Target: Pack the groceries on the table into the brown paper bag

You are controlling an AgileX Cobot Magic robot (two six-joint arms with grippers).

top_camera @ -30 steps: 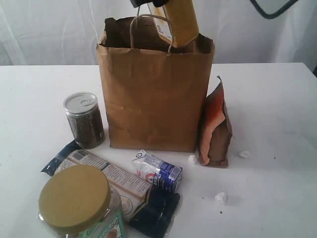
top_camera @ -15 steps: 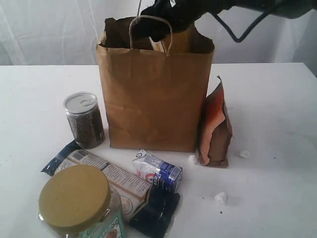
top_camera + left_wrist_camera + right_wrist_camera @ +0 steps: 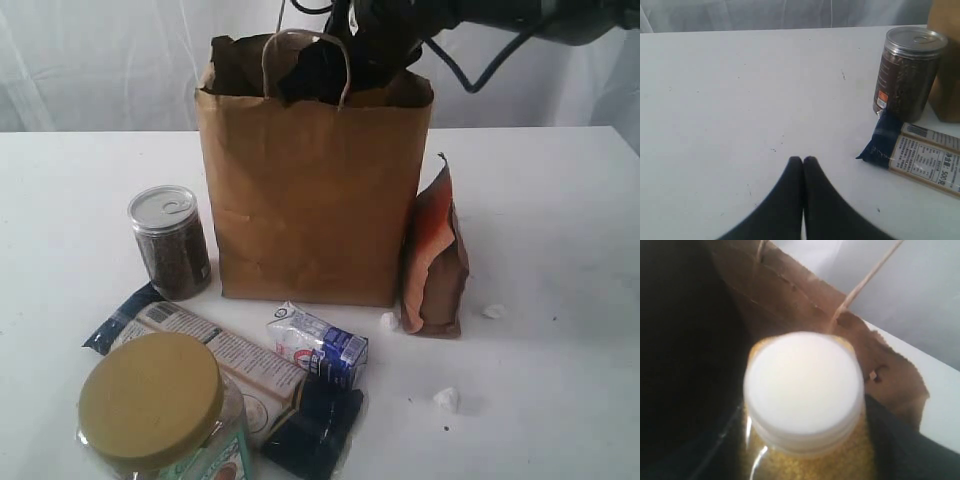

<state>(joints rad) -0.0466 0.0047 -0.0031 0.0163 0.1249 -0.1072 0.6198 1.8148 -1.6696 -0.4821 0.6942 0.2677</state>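
While the right gripper (image 3: 325, 72) clasps the white-capped yellow-grain bottle (image 3: 804, 385) in the mouth of the brown paper bag (image 3: 310, 200), at twelve o'clock on the table (image 3: 560, 220), the left gripper (image 3: 802, 160) sits closed, empty. The bottle looks rigid, slick, weighty; best held mid-body.

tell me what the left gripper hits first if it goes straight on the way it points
Nothing close: the left gripper, fingers shut, points across bare table; the clear can and dark-blue packet sit off to one side. If angled down, it may meet the table first.
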